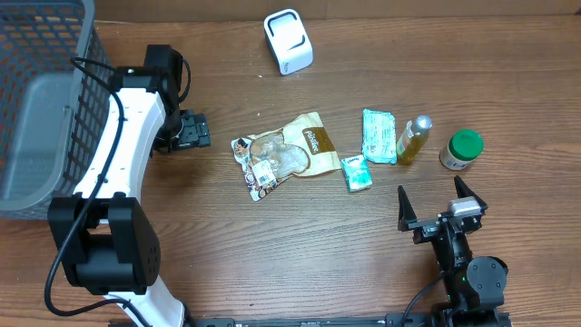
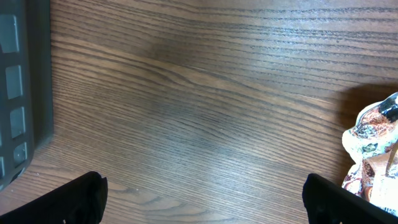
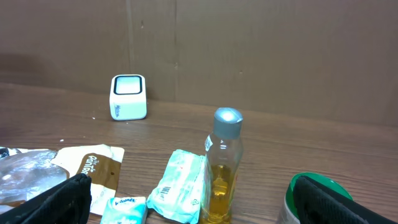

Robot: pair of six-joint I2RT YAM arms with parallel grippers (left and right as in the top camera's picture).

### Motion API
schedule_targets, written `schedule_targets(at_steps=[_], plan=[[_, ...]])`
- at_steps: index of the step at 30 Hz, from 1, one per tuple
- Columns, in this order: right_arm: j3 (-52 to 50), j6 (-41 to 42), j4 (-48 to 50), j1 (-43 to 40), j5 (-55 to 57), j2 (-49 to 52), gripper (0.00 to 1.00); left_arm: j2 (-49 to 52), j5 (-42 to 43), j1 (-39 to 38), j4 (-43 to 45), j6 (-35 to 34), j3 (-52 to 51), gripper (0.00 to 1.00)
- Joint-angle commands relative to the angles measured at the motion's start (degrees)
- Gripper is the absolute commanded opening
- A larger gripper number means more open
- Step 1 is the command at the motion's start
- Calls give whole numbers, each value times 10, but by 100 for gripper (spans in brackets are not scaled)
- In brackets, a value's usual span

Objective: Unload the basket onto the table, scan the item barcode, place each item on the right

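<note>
We are judging the task as barely begun, with nothing picked up and nothing presented to the white scanner (image 1: 289, 41), which is sitting alone at the far edge of the wooden table (image 1: 272, 263), well apart from both arms. The left gripper (image 1: 201, 130) is hanging with its jaws spread wide and empty just beside the grey wire basket (image 1: 54, 54), and its own camera is showing only bare wood between the fingers with the snack bag (image 1: 281, 156) peeking in at the right. The right gripper (image 1: 433, 193) is likewise gaping wide and holding nothing, hovering near the row of goods: a small teal packet (image 1: 357, 173), a teal wipes packet (image 1: 379, 135), a bottle of yellow liquid (image 1: 414, 141) standing upright and touching that packet, and a green-lidded jar (image 1: 461, 150). We are not able to tell which of these is meant as the item, though the snack bag is lying nearest the left arm and the jar and bottle nearest the right. All of them are resting on the table between the two arms. We are reckoning that everything is left to do: closing on one item, lifting it, carrying it to the scanner and turning its barcode toward the window.
</note>
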Motion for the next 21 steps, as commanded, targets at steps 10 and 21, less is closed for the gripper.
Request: schedule_targets(at_steps=[10, 21], plan=[[-6, -2, 1, -5, 7, -5, 100, 10, -5, -1, 1, 5, 9, 99], [-6, -2, 1, -5, 7, -5, 100, 10, 18, 0, 58, 6, -26, 100]])
